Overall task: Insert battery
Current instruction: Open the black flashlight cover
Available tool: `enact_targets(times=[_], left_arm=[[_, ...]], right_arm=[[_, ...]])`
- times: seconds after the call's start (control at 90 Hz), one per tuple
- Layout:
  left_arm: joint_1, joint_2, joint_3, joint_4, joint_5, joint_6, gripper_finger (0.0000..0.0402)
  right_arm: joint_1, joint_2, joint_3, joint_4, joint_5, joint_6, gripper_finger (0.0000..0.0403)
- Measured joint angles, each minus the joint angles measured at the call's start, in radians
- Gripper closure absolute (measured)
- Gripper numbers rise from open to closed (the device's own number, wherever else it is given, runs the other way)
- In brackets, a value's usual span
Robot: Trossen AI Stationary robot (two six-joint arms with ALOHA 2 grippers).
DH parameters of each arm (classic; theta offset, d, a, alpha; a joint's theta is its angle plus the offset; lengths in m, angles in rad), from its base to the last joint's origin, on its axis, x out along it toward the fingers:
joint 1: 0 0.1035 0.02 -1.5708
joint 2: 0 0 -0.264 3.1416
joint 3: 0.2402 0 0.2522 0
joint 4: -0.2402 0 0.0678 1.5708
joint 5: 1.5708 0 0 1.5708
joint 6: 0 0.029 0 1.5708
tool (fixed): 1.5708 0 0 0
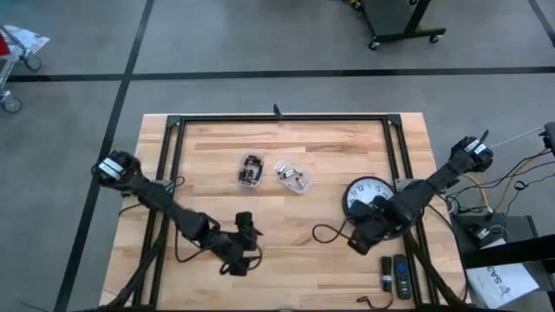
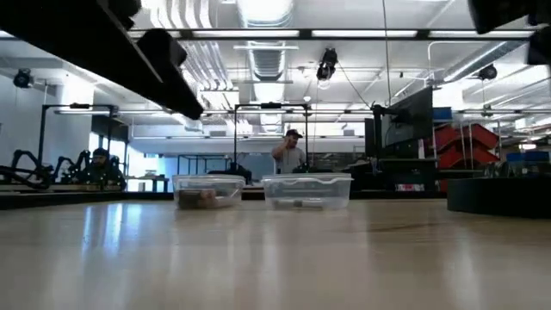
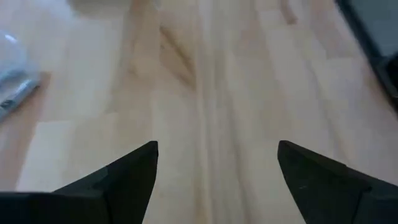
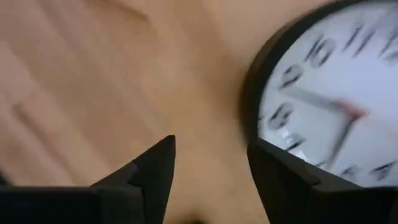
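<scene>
A round black-rimmed wall clock (image 1: 368, 194) lies face up on the table's right side; in the right wrist view its white face (image 4: 336, 81) fills the right part of the picture. My right gripper (image 1: 360, 232) (image 4: 211, 143) is open just beside the clock's near rim, over bare wood, holding nothing. My left gripper (image 1: 244, 227) (image 3: 217, 146) is open over bare wood at the table's near middle. Two clear tubs stand mid-table: one (image 1: 251, 170) holds dark parts, the other (image 1: 292, 176) small silvery pieces. No battery shows plainly.
Two dark remote controls (image 1: 394, 275) lie at the near right edge. A black frame (image 1: 277, 119) runs along the table's far side and both flanks. In the low view the tubs (image 2: 207, 191) (image 2: 306, 191) stand mid-table, with people in the room behind.
</scene>
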Motion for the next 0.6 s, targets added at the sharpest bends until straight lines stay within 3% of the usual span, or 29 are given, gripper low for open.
enact_targets(times=[0.333,0.444,0.6], left_arm=[[-0.074,0.0,0.0,0.002,-0.001,-0.041,0.0092],[-0.087,0.0,-0.001,0.004,-0.006,-0.066,0.0092],[-0.108,0.0,-0.002,0.01,-0.052,-0.082,0.0092]], right_arm=[[0.093,0.0,-0.057,0.084,-0.009,0.203,0.0172],[0.104,0.0,-0.06,0.105,-0.065,0.22,0.0155],[0.157,0.0,-0.067,0.107,-0.112,0.379,0.0138]])
